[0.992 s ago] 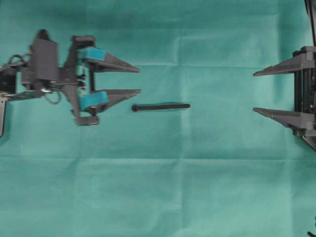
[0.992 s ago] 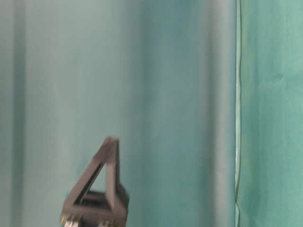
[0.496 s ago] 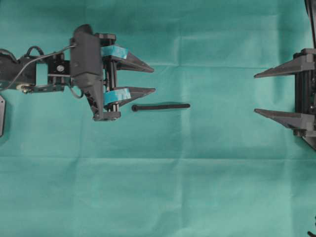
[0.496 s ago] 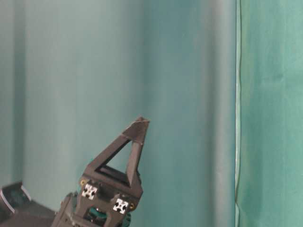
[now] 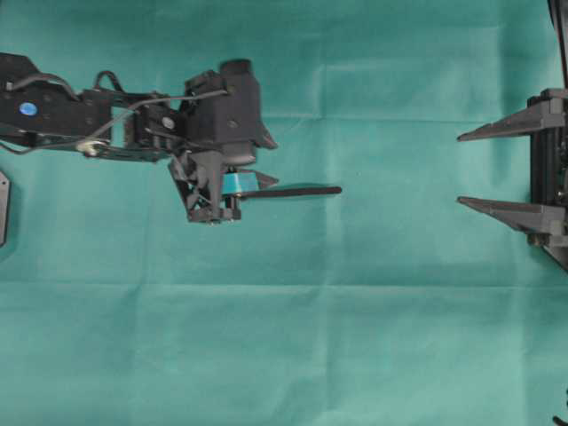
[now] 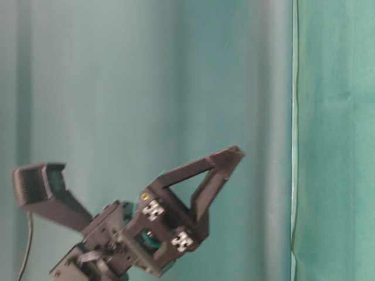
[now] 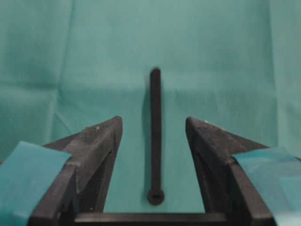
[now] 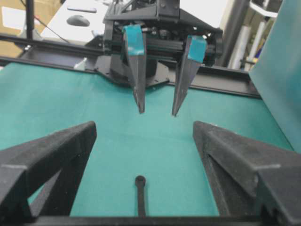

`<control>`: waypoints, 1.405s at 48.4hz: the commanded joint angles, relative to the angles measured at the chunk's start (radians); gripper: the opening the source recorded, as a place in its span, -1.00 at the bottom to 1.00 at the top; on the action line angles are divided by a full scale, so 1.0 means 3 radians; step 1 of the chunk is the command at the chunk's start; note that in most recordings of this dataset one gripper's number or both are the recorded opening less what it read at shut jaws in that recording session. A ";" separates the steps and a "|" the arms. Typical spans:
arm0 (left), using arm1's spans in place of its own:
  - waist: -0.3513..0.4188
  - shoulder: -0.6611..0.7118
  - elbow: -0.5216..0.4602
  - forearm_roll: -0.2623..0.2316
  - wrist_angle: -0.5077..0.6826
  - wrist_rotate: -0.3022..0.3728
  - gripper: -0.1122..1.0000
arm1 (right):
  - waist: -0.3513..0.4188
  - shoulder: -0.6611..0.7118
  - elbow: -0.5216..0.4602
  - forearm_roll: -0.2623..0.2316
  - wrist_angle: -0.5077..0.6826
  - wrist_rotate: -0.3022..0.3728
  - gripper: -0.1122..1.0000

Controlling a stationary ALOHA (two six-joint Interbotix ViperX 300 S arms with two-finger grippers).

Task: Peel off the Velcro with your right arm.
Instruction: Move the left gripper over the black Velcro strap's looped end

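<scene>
velcro lies between the left end effector's wide-open fingers, ungripped.

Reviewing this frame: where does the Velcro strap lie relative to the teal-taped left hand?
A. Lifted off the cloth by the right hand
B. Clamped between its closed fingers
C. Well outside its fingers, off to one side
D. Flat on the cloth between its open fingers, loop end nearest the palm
D: the left wrist view shows the Velcro strap lying flat between the spread fingers of the left hand, untouched, loop end toward the palm.
</scene>
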 commanded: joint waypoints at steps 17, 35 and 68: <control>-0.0005 0.0496 -0.0143 -0.0005 0.0010 -0.0010 0.23 | -0.0005 0.0015 -0.0020 0.0000 -0.0041 0.0005 0.58; 0.0010 0.0854 -0.0138 -0.0005 -0.0235 -0.0005 0.23 | -0.0005 0.0010 0.0041 -0.0005 -0.0128 0.0005 0.58; 0.0123 0.1171 0.0072 -0.0005 -0.0660 -0.0010 0.23 | -0.0005 -0.0026 0.0066 0.0000 -0.0128 0.0005 0.58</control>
